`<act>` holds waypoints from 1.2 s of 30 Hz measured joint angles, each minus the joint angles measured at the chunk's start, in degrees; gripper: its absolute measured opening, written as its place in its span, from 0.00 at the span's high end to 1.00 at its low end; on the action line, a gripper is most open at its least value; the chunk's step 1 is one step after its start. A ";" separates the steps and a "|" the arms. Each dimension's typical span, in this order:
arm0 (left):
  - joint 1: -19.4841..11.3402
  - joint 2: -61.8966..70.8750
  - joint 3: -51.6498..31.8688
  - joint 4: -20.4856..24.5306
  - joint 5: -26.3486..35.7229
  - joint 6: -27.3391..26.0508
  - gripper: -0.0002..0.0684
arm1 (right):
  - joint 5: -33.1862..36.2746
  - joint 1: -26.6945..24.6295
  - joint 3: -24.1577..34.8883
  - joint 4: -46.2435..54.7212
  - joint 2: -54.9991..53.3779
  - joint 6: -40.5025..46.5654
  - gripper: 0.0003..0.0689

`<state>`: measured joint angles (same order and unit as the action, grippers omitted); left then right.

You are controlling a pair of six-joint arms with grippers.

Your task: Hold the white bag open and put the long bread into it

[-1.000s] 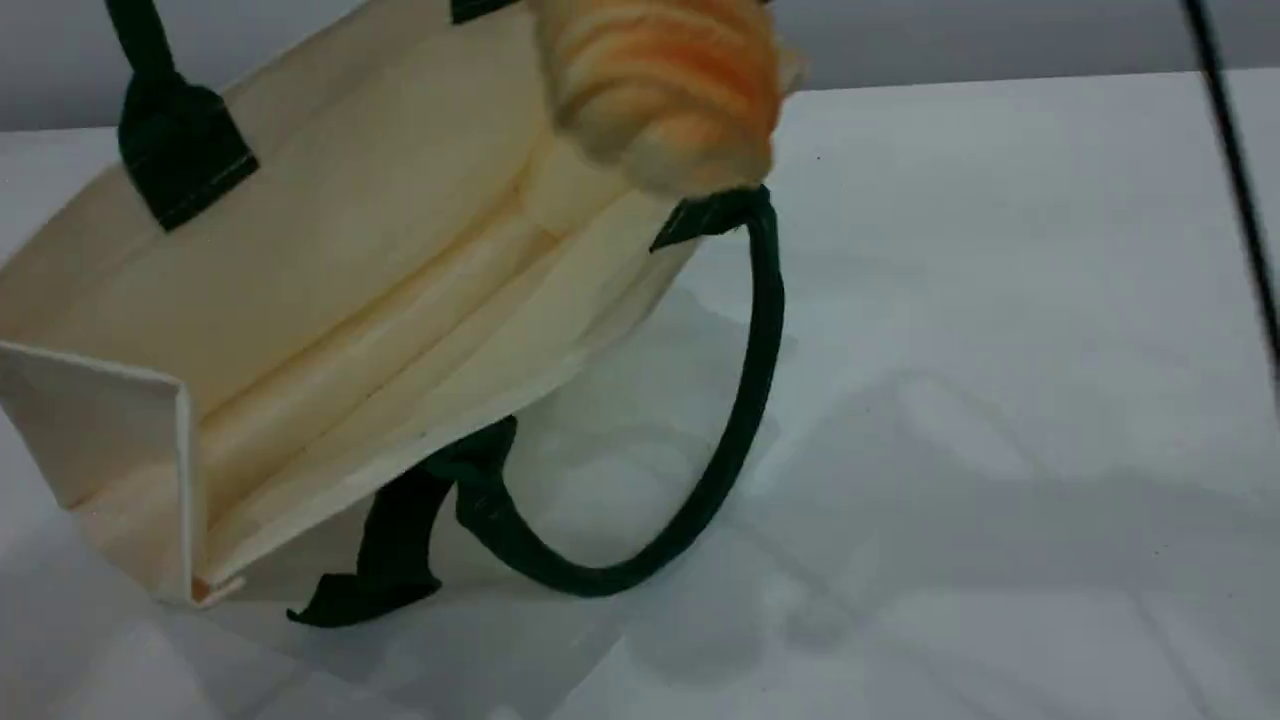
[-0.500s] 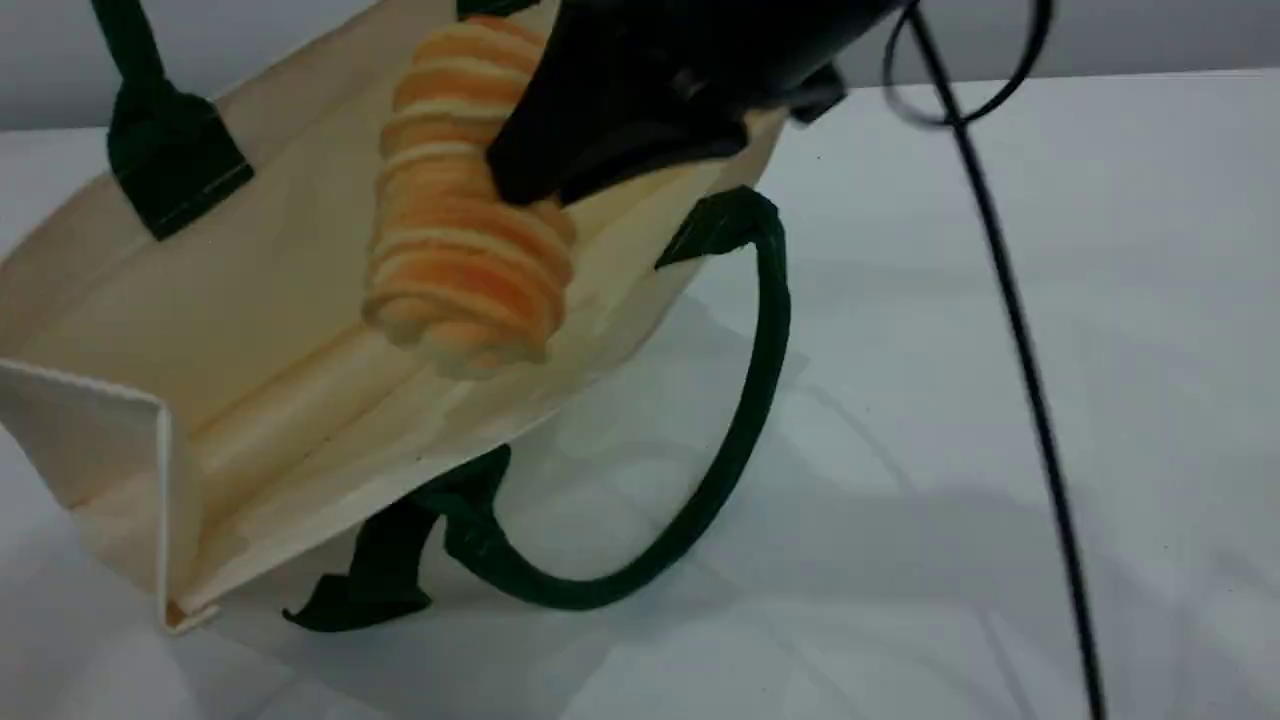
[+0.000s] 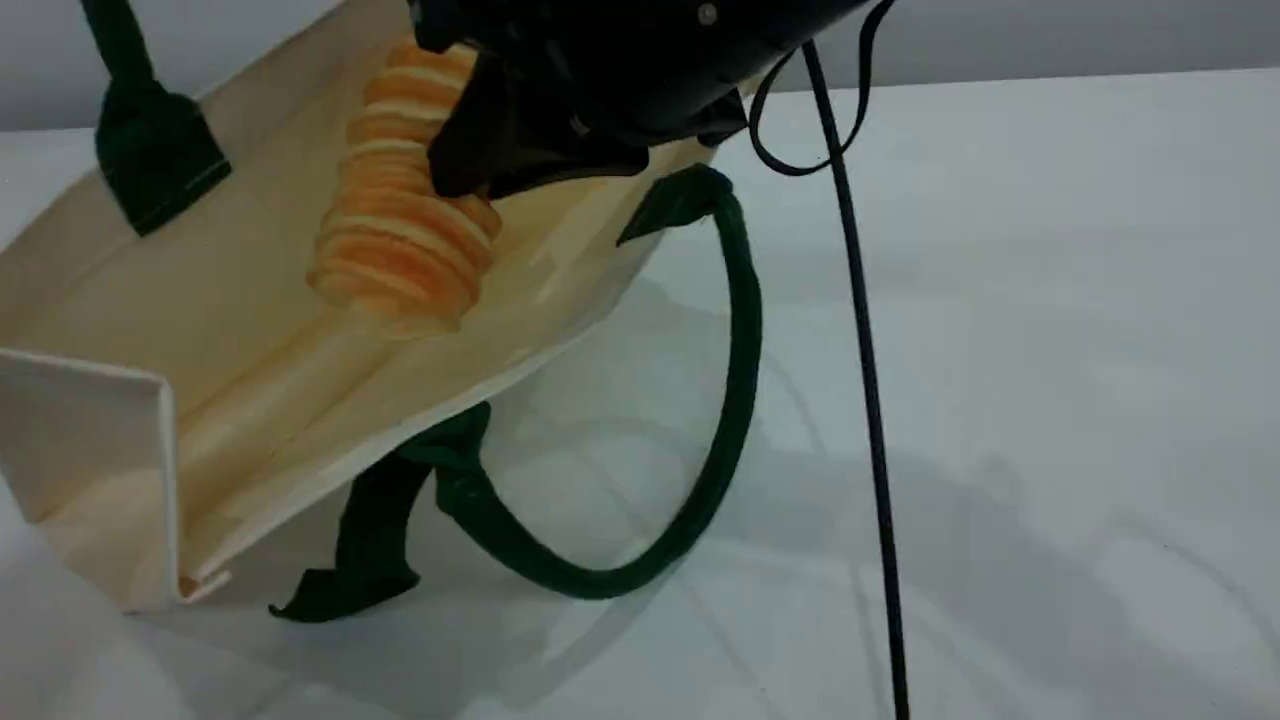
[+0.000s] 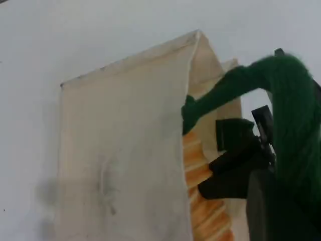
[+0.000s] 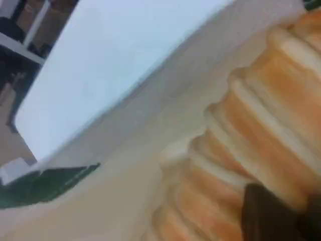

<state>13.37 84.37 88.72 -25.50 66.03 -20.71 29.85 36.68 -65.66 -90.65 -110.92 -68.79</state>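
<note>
The white bag (image 3: pixel 230 290) lies tilted with its mouth open toward the camera, lifted by its upper green handle (image 3: pixel 140 140). My left gripper (image 4: pixel 281 201) is shut on that handle (image 4: pixel 296 115); it is out of the scene view. The long bread (image 3: pixel 400 230), golden-orange and ridged, hangs inside the bag's mouth, its lower end close to the inner fold. My right gripper (image 3: pixel 470 165) is shut on its upper part. In the right wrist view the bread (image 5: pixel 261 130) fills the right part of the frame beside a dark fingertip (image 5: pixel 266 216). The left wrist view shows the bag (image 4: pixel 125 150), the bread (image 4: pixel 200 211) and the right gripper (image 4: pixel 235 160).
The bag's lower green handle (image 3: pixel 735 350) loops out onto the white table (image 3: pixel 1050 300) in front of the mouth. A black cable (image 3: pixel 865 400) hangs from the right arm down across the middle of the scene view.
My right gripper has carried the bread left and down, from the bag's upper rim into its mouth. The right arm has come into the scene view, and its cable has moved left. The bag shifted slightly.
</note>
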 joint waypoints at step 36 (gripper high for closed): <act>-0.10 -6.46 0.00 12.16 -3.66 4.99 0.88 | 8.40 -4.76 0.10 17.35 12.86 5.92 0.19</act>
<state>13.26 77.91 88.72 -13.34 62.37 -15.72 38.25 31.92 -65.56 -73.30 -98.06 -62.87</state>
